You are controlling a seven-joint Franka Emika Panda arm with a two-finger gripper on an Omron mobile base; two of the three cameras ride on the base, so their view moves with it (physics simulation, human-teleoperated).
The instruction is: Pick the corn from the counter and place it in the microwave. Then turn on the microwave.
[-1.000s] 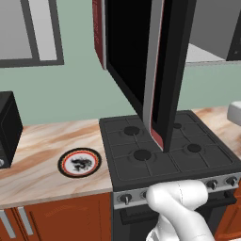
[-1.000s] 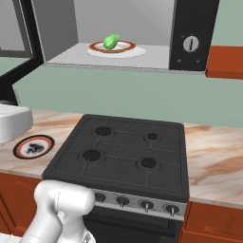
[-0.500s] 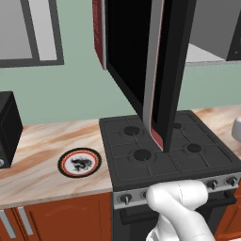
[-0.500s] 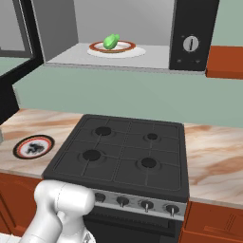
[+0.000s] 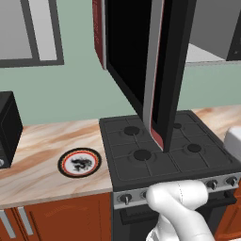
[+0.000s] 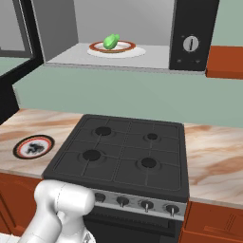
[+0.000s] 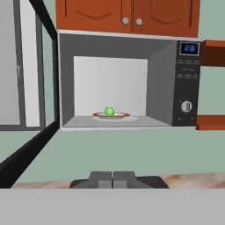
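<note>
On the left, the microwave's door (image 5: 160, 70) hangs swung wide open over the stove, and its cavity stands exposed. Inside, the corn (image 6: 111, 41) lies on a red-rimmed plate (image 6: 124, 46) on the microwave (image 7: 127, 83) floor, so the placing part looks done. What seems left is shutting the door and working the controls on the panel to the right of the cavity, where a round dial (image 6: 190, 43) sits.

The fingers (image 7: 113, 178) show at the bottom of the hand view pressed together with no gap and nothing between them, facing the open cavity from a distance.

Around: a second round plate (image 5: 79, 163) with a black-and-red rim rests on the counter (image 5: 42, 155) left of the black stovetop (image 6: 123, 152), a small black box (image 5: 8, 129) stands at the far left of the counter, and red-brown wall cabinets (image 7: 127, 15) hang above the microwave. The open door juts between the arm and the panel's left approach; I judge it the main obstacle, since it must be swung closed before starting.
</note>
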